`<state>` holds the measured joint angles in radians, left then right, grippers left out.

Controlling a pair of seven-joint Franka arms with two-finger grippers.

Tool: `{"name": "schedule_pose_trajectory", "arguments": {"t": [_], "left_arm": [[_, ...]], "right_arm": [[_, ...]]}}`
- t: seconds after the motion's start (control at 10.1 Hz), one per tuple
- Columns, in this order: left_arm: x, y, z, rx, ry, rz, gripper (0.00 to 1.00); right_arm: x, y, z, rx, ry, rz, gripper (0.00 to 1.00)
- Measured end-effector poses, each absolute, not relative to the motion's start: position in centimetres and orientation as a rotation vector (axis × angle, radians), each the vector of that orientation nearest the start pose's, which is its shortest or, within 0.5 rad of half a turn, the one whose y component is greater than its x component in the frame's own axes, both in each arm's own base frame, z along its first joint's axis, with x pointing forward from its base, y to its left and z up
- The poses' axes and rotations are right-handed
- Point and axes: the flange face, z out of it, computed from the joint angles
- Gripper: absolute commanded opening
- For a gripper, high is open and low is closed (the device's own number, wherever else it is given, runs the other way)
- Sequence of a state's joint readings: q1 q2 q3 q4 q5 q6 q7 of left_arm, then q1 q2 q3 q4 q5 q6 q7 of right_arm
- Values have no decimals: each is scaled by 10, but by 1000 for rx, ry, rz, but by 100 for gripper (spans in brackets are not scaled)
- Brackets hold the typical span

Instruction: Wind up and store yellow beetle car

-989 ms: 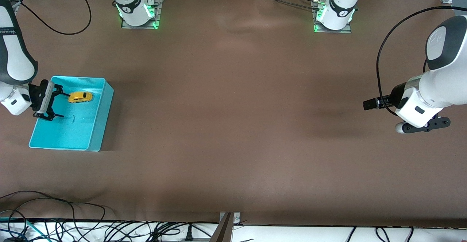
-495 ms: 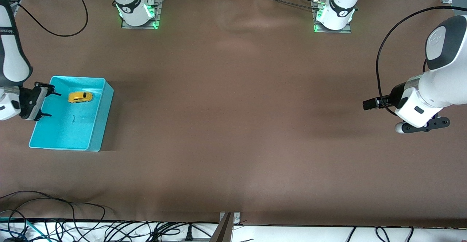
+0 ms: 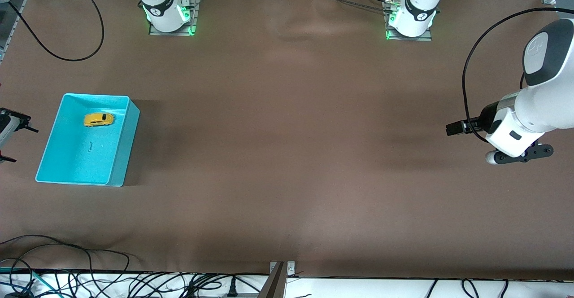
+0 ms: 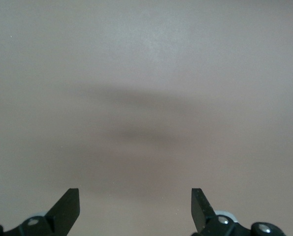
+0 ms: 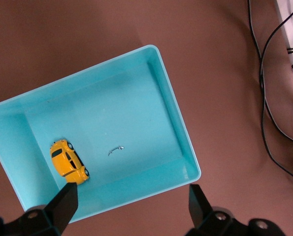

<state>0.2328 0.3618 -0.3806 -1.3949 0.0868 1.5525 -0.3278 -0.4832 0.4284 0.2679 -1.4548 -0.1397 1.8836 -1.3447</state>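
The rounded, glossy yellow beetle car [image 3: 98, 119] sits inside the smooth turquoise bin [image 3: 121, 154]. Both the right gripper [image 5: 131, 206] and the left gripper [image 4: 135, 209] hang spread wide, holding nothing.

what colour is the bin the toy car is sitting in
Turquoise bin, clearest in the right wrist view.

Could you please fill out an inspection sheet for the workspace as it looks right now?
Surface: brown table, cloth slightly wrinkled near the bases.
Job's things: yellow beetle car on its wheels inside the turquoise bin, toward the bin's end farther from the front camera.
Clutter: one small thin scrap on the bin floor.
Grippers: right claw open, empty, up over the bin's edge at the right arm's end of the table; left claw open, empty, waiting over bare table.
Cables: black cable looping across the table corner; tangle of cables along the table's near edge.
Surroundings: two other white robot arms at the table's far edge.
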Motion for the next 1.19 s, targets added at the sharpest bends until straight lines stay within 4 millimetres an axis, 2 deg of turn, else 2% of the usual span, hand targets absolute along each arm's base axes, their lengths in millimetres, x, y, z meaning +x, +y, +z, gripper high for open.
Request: {"name": "schedule_pose_trajectory", "arguments": {"t": [0.2,0.4,0.49,0.69,0.89,1.19], "left_arm": [[641,-50,500,-3119,-286,289,100],[641,-50,500,-3119,-286,289,100],[641,-50,500,-3119,-286,289,100],[641,-50,501,-3119,-286,289,100],[641,-50,501,-3119,-287,288,100],[641,-49,501,-3119,-287,288,100]], "right_arm": [[658,-168,464,-2716,-1591,-38,100],[644,-149,495,-2789,-1391,-17,100],[636,-134,517,-2849,-1274,-8,100],[621,-92,558,-2953,-1057,-9,100],[608,-53,587,-3043,-843,-36,100],[588,-8,620,-3136,-475,-77,100]]}}
